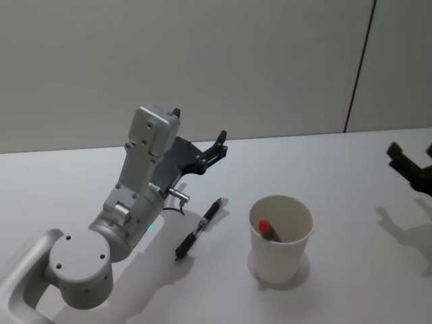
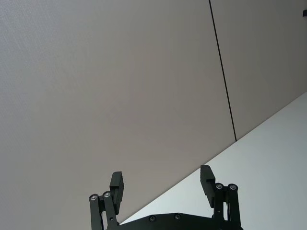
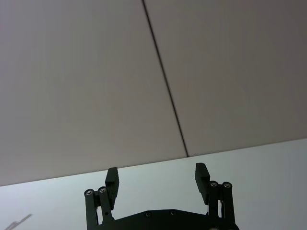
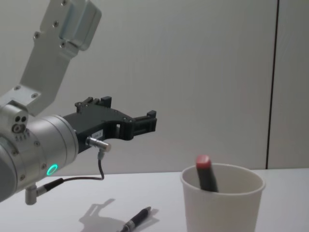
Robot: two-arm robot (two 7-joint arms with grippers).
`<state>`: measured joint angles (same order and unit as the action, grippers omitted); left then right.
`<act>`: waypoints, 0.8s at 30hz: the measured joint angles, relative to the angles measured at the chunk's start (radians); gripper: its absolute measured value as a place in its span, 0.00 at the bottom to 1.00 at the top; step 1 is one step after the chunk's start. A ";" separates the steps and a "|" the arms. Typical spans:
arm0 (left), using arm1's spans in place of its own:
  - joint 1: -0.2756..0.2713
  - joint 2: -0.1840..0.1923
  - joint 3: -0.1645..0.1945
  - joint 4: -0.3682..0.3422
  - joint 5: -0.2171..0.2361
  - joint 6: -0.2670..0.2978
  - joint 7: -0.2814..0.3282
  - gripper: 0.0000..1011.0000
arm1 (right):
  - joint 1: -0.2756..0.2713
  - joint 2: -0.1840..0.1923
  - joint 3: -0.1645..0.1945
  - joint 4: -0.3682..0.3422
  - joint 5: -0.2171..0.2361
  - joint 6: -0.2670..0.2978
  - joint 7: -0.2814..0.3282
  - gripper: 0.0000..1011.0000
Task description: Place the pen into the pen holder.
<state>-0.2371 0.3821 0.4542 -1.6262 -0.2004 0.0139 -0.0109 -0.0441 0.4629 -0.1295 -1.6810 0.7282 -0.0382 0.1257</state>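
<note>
The white counter [image 1: 351, 175] carried everything. The left end effector [image 2: 161, 178] hung raised above it, spread and empty; the right end effector [image 3: 156, 175] was moving at the right edge, likewise spread. The white paper cup pen holder [image 1: 277, 260] held a red-capped pen [image 1: 268, 229]. The slim black pen [image 1: 198, 229] lay flat beside it, on its left. We judged the grasp not yet begun; the left end effector would need to tilt down over the barrel.

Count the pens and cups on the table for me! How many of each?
Paper cups: 1, a plain white paper cup with a rolled rim
Pens: 2, a slim black pen lying flat outside the cup and a dark pen with a red tip leaning inside it
Total: 3
</note>
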 joint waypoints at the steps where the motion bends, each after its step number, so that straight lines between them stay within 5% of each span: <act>1: 0.000 0.000 0.000 0.000 0.000 0.000 0.000 0.99 | -0.008 0.003 0.005 -0.001 0.004 -0.006 -0.019 0.99; 12: 0.003 0.001 -0.002 -0.006 -0.004 0.015 0.000 0.99 | -0.064 0.023 0.042 -0.001 0.029 -0.053 -0.156 0.99; 24: 0.022 0.014 -0.011 -0.053 -0.052 0.126 0.006 0.99 | -0.112 0.034 0.084 0.020 0.052 -0.100 -0.305 0.99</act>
<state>-0.2147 0.3959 0.4433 -1.6793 -0.2522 0.1398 -0.0052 -0.1566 0.4968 -0.0451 -1.6608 0.7805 -0.1384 -0.1795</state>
